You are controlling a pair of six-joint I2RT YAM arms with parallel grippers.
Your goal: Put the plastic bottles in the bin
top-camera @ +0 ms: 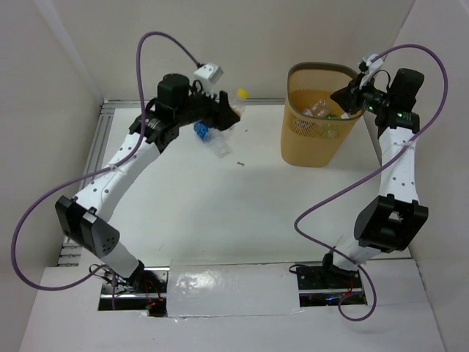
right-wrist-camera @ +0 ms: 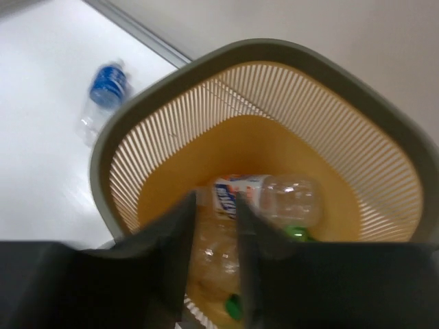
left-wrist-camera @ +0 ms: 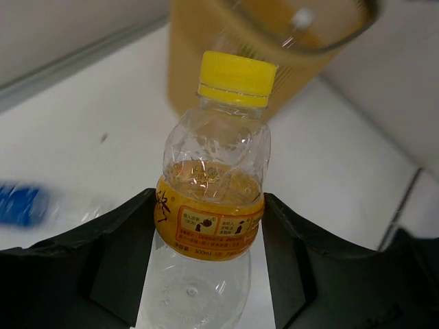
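A clear bottle with a yellow cap and orange label [left-wrist-camera: 212,157] stands between the fingers of my left gripper [left-wrist-camera: 209,205], which is shut on its middle. From above, this gripper [top-camera: 233,110] holds the bottle [top-camera: 240,95] at the back of the table, left of the bin [top-camera: 311,147]. A blue-labelled bottle [top-camera: 207,136] lies on the table just in front of it. My right gripper [top-camera: 341,97] hovers over the bin's right rim. Its jaws [right-wrist-camera: 216,205] stand narrowly apart with nothing between them. Several bottles [right-wrist-camera: 274,199] lie in the bin [right-wrist-camera: 178,123] below.
White walls close in the table at the back and on both sides. A metal rail [top-camera: 99,139] runs along the left edge. The blue-labelled bottle [right-wrist-camera: 104,92] lies on the table left of the bin, and also shows blurred in the left wrist view [left-wrist-camera: 20,204].
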